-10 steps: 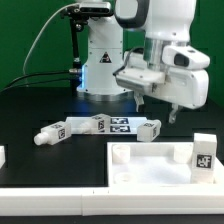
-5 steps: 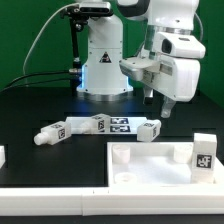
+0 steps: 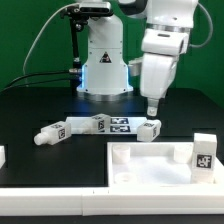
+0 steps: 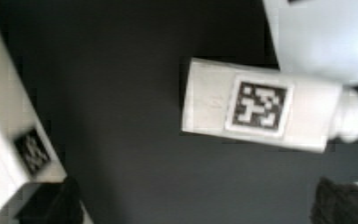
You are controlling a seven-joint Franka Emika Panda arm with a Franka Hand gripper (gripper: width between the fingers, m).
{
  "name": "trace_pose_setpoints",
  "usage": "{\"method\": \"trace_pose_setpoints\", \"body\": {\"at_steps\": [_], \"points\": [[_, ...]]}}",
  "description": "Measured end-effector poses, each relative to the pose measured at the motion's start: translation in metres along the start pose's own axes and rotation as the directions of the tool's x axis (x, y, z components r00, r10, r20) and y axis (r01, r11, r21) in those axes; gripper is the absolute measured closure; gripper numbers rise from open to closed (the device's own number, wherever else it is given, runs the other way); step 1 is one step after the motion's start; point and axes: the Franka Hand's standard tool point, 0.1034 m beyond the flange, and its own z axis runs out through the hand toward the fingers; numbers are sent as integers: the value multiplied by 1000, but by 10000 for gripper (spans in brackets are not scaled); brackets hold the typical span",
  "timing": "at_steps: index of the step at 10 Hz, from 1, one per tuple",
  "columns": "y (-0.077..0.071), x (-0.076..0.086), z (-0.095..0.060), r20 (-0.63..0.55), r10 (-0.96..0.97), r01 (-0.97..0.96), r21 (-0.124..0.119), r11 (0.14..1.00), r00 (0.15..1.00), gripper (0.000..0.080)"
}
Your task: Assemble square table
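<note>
just beyond the square panel's far rim, a tagged leg lies on the black counter. the tool hangs right above that leg, jaws spread wide, holding nothing.

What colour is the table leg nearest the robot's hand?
White, with a black-and-white square tag; the leg shows best in the wrist view.

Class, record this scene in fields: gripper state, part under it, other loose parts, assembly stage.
Gripper: gripper open, empty
Under it: nearest leg, lying flat, untouched
Toward the exterior view's left: middle leg; end leg, both lying
Square panel: square panel, lying flat, apart from these legs
Stage: one leg standing in the panel's corner, no other leg picked up yet
</note>
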Motion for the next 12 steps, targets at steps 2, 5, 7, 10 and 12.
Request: {"method": "trace_pose_setpoints", "body": {"at_steps": [2,5,7,10,12], "points": [[-4,1,1,8,127,-127,18,992,992,151],[-3,-1,1,18,322,-323,30,946,946,151],[17,-3,-5,70,565,-569,56,821,822,151],[23,-7,1,148,831,-844,93,528,536,151],[20,-4,0,156,875,-889,79,451,458,151]]}}
